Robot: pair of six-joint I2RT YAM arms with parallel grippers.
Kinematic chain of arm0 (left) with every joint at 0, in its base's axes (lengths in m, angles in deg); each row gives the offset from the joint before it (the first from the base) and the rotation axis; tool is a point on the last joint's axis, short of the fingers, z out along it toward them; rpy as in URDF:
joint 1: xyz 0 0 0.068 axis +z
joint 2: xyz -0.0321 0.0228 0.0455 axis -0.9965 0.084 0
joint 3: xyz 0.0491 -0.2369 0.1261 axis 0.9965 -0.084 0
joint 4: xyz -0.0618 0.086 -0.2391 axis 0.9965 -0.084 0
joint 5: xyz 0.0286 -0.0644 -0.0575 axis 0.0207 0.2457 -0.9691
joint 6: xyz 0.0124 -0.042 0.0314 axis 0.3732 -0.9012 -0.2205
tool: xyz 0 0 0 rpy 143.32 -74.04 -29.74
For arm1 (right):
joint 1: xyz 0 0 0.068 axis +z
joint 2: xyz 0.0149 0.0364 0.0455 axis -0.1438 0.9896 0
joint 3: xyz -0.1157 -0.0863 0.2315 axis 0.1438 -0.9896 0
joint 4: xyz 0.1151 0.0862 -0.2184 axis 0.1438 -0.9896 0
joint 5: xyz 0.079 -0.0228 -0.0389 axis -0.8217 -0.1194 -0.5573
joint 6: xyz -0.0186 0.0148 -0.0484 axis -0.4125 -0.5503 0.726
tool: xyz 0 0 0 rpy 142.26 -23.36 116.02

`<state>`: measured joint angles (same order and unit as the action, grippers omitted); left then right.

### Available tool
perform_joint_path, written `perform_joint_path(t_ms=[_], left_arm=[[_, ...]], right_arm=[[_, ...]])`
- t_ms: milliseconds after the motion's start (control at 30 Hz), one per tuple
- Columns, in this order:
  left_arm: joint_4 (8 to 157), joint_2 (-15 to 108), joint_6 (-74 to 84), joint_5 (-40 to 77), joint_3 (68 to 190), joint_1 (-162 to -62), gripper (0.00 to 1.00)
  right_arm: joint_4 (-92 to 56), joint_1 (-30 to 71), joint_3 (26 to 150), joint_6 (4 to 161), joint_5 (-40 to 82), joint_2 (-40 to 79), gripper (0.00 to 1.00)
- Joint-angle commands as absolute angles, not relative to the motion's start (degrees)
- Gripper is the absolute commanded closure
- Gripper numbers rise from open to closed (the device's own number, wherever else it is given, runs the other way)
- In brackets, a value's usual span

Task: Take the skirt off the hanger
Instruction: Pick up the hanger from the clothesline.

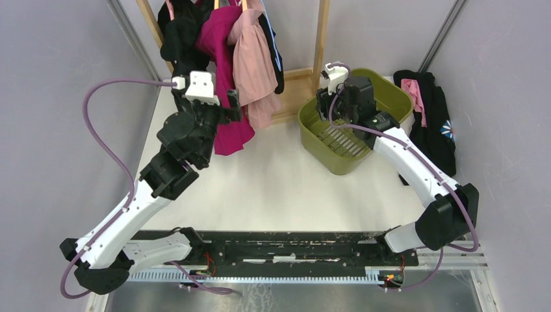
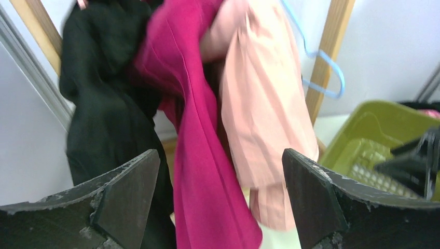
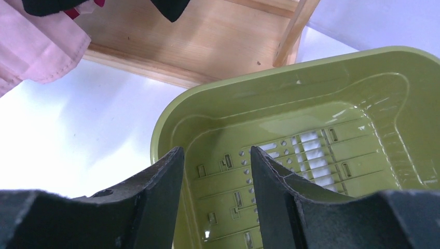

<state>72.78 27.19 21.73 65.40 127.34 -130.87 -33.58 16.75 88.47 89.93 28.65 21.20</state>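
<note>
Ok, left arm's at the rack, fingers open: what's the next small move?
Probably ease the left gripper forward and close on the magenta garment: it hangs between the wide-open fingers, not yet gripped, and the right gripper hovers empty over the green basket.

1. The skirt (image 1: 253, 65) is pale pink and pleated. It hangs limp from the top of the wooden rack (image 1: 321, 39).
2. Its hem reaches the rack's base board.
3. The hanger is hidden in bunched fabric.

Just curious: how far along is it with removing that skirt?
Nothing looks done: the garments hang on the rack. In hand: the open left gripper faces them, gripping nothing; the right gripper hovers open over the green basket. Left: the whole grasp and removal.
</note>
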Motion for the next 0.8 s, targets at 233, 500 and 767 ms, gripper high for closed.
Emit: perform_joint_path(t_ms=[233,500,767], left_arm=[[72.95,37.91,23.11,56.94,145.42,-115.03,0.31],[72.7,44.14,23.07,51.55,154.86,-106.2,0.32],[73.18,50.59,22.64,47.58,163.87,-101.6,0.3]], right_arm=[[-32.15,17.59,87.1,88.84,29.2,19.84,0.44],[-31.35,17.69,86.22,88.33,28.77,20.23,0.44],[-30.23,17.71,85.24,88.2,28.9,21.12,0.44]])
